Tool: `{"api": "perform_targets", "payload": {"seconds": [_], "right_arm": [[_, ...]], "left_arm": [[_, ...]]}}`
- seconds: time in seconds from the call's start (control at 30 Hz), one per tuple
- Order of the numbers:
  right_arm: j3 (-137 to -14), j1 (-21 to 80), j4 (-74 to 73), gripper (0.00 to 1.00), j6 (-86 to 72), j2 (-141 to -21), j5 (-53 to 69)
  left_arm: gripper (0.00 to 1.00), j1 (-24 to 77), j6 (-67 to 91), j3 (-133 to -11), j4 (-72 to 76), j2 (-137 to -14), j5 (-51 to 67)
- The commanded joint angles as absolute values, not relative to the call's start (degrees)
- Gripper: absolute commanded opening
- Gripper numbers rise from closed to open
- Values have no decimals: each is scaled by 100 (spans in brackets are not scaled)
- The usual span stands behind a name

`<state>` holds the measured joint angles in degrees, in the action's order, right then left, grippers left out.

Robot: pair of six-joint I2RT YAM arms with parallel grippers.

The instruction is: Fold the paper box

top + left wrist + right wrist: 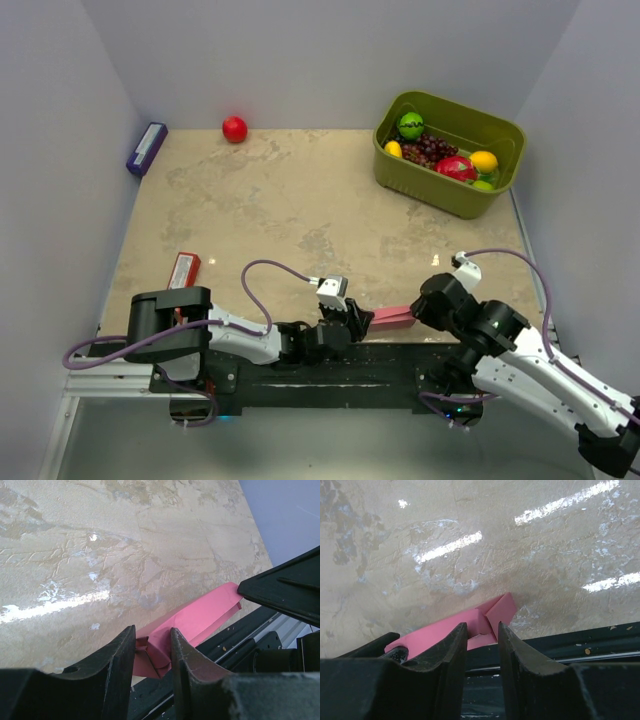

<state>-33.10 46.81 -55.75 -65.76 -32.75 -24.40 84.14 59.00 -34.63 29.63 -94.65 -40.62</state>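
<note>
Late stage: the paper box (392,318) sits at the near edge of the desk (300,200), between the two arms. It's a long pink box w/ the sides folded up and the end flaps still being worked. The long walls are formed already, so prob. mainly the end closing is left. The left hand (152,652) is nearly closed, pinching the box's left end. The right hand (482,640) is just as narrow and seems clamped on the right-end flap.
</note>
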Motion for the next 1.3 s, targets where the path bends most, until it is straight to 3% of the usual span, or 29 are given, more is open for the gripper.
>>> {"api": "perform_targets", "payload": {"seconds": [0.0, 0.2, 0.4, 0.6, 1.0, 1.23, 1.27], "right_arm": [[-3410, 4658, -5572, 33, -6495, -3427, -2435], [-3463, 4658, -5599, 29, -6425, -3586, -2321], [-3533, 4658, -5563, 14, -6232, -4095, -2022], [-3682, 4658, -5703, 11, -6082, -4482, -1767], [-4367, 4693, -6468, 14, -5740, -5167, -1978], [-4412, 4702, -6513, 20, -5493, -5510, -1872], [-4430, 4711, -6530, 26, -5493, -5537, -1881]], "left_arm": [[17, 8569, 5511, -2909, 26, -10169, -3226], [17, 8569, 5511, -2944, -174, -10099, -3208], [17, 8569, 5528, -2962, -229, -10125, -3147], [17, 8561, 5493, -2918, -237, -10046, -3094], [17, 8561, 5107, -2813, -88, -9967, -2971], [15, 8455, 4940, -2663, 176, -9852, -2795], [15, 8446, 4931, -2663, 167, -9835, -2804]]}}
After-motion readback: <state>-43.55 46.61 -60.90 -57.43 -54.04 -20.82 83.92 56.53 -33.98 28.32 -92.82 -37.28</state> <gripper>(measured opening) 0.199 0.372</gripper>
